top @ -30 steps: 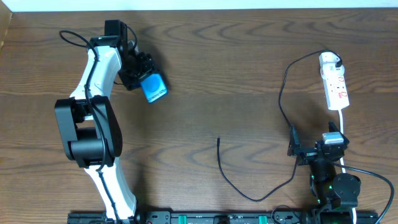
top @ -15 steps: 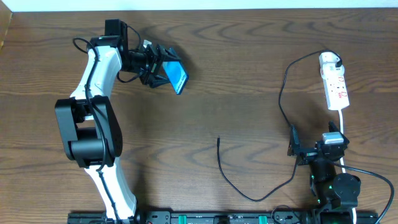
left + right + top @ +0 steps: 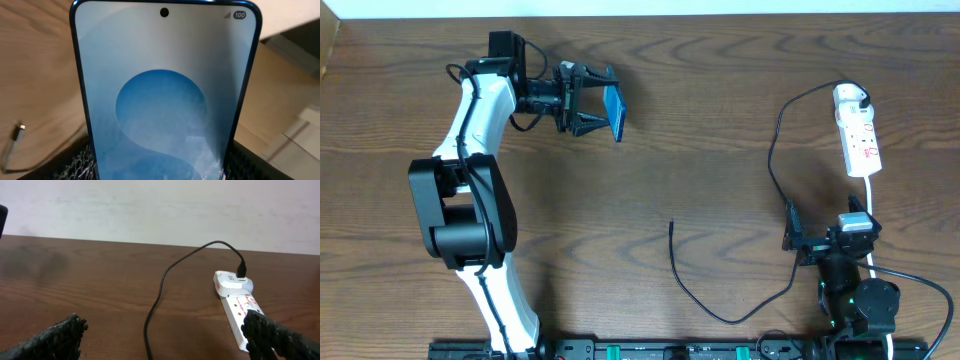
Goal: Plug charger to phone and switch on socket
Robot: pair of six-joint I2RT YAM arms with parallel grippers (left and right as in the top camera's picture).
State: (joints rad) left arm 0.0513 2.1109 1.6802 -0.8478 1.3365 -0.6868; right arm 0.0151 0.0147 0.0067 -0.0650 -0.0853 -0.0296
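Note:
My left gripper (image 3: 592, 101) is shut on the blue-screened phone (image 3: 614, 111) and holds it tilted on edge above the table at the back left. The phone fills the left wrist view (image 3: 165, 90). The black charger cable (image 3: 772, 160) runs from its plug tip (image 3: 671, 224) at mid table round to the white adapter (image 3: 850, 97) seated in the socket strip (image 3: 860, 140) at the far right. The plug tip also shows in the left wrist view (image 3: 19, 130). My right gripper (image 3: 830, 240) is open and empty near the front right, with the cable (image 3: 160, 287) and strip (image 3: 240, 307) ahead of it.
The socket's white cord (image 3: 872, 205) runs from the strip down past my right gripper. A pale wall (image 3: 160, 205) stands behind the table's far edge.
My left gripper has carried the phone right, away from the arm, and turned it from lying face up to nearly on edge. The right arm has not moved.

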